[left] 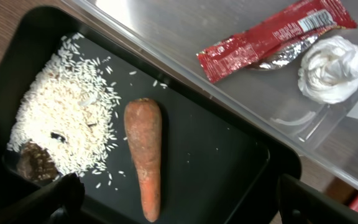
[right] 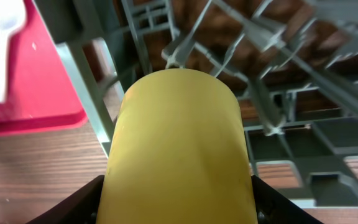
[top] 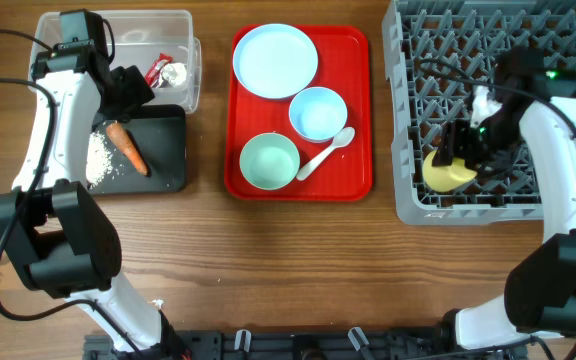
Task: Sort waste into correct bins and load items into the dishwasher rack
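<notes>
Closest in the right wrist view, the yellow cup [right: 179, 149] fills the lower middle of the frame. It lies on its side, clamped between the fingers of the right gripper [right: 176, 202], and in the overhead view it sits low at the lower-left corner of the grey rack [top: 468, 212]. It looks light, rigid and smooth (probably plastic, so slippery rather than fragile). The hold across its round wall seems sound, though it may roll between the pegs once freed. Left of the rack, the red tray [top: 358, 180] carries the white spoon [top: 326, 155], a blue bowl, a green bowl and, farther up, the plate [top: 275, 60], none loaded yet.

In the left wrist view, the left gripper [left: 182, 196] hangs spread wide and empty over the black tray [left: 216, 143]. That tray holds the carrot [left: 145, 155], the rice [left: 61, 118] and, at lower left, the brown lump [left: 35, 163]. Beyond it, at upper right, the clear tub [left: 185, 25] holds the red wrapper [left: 272, 37] and the foil ball [left: 331, 68] side by side.
</notes>
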